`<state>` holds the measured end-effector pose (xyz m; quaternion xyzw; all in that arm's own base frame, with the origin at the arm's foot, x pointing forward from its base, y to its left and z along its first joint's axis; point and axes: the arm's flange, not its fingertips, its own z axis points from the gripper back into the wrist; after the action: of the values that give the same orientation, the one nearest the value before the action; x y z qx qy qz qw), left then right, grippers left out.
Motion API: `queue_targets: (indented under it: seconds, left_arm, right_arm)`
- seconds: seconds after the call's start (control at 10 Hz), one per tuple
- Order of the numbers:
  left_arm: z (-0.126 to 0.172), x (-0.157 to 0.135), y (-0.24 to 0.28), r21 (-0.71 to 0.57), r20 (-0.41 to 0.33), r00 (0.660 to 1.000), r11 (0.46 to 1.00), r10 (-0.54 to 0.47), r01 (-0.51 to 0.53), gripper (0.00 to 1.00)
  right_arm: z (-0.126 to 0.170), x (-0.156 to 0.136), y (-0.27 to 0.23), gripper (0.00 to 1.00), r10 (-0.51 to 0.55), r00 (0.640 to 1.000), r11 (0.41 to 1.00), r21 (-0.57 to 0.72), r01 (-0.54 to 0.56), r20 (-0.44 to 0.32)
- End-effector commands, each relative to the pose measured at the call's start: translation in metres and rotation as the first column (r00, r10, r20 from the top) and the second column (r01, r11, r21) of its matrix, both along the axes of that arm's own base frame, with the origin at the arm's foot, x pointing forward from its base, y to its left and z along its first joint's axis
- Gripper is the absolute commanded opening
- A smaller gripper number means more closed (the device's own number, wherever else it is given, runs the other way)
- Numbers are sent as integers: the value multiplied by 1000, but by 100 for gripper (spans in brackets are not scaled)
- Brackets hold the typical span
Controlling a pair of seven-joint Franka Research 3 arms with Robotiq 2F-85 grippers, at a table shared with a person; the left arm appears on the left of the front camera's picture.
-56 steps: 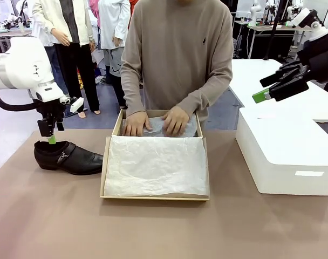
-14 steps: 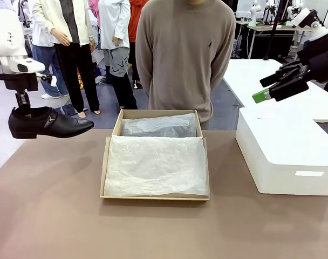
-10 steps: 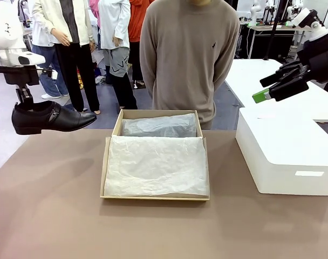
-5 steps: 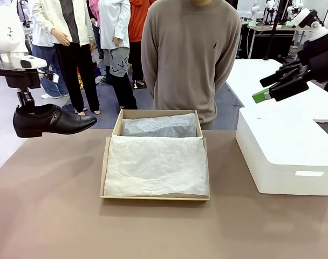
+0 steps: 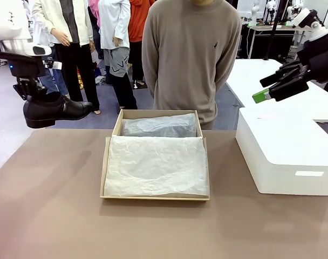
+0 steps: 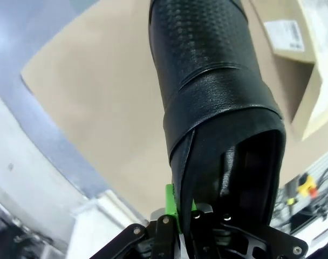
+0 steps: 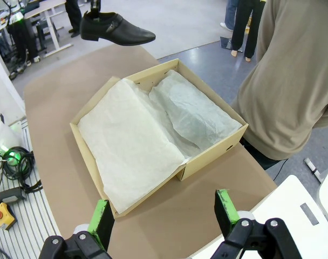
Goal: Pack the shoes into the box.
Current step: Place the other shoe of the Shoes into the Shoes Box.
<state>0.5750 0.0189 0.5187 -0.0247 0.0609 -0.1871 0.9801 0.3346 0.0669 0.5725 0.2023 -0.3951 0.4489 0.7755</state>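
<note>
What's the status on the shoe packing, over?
Left gripper shut on shoe, aloft left of box. Right gripper open, off to the right. Box open, tissue-lined. Person behind box, not reaching in.

I work in what looks like a robotics lab. Just off the edge of my brown table point(image 5: 45, 216) lie coiled cables point(image 7: 15, 164) and a red emergency-stop button point(image 7: 3, 210). More work tables point(image 5: 272, 29) stand behind, and clothed mannequins stand on the grey floor point(image 5: 5, 135).
</note>
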Motion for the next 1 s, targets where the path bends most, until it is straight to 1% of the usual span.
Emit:
queue_targets:
  seconds: [0.0,0.1,0.2,0.3,0.5,0.6,0.7,0.8,0.9]
  left_arm:
    - [14,-7,-25,20,-43,983,984,179,-178,0]
    - [20,-11,-41,30,-19,960,960,279,-279,0]
    - [25,-14,-58,28,-9,952,952,305,-305,0]
    - [31,-18,-74,26,48,939,940,340,-341,0]
    - [36,-26,-100,33,94,922,924,376,-380,0]
    - [36,-28,-109,33,87,930,932,358,-362,0]
    - [40,-32,-113,22,104,947,951,305,-309,0]
    - [39,-21,-110,23,65,933,934,354,-356,0]
    - [39,-21,-110,23,65,933,934,354,-356,0]
  right_arm:
    - [0,3,0,100,23,1000,1000,17,-23,13]
    - [0,3,0,100,23,1000,1000,17,-23,13]
    - [0,3,0,100,23,1000,1000,17,-23,13]
    - [0,3,0,100,23,1000,1000,17,-23,13]
    - [0,3,0,100,23,1000,1000,17,-23,13]
    - [0,3,0,100,23,1000,1000,17,-23,13]
    - [0,3,0,100,23,1000,1000,17,-23,13]
    - [0,3,0,100,23,1000,1000,17,-23,13]
    - [0,3,0,100,23,1000,1000,17,-23,13]
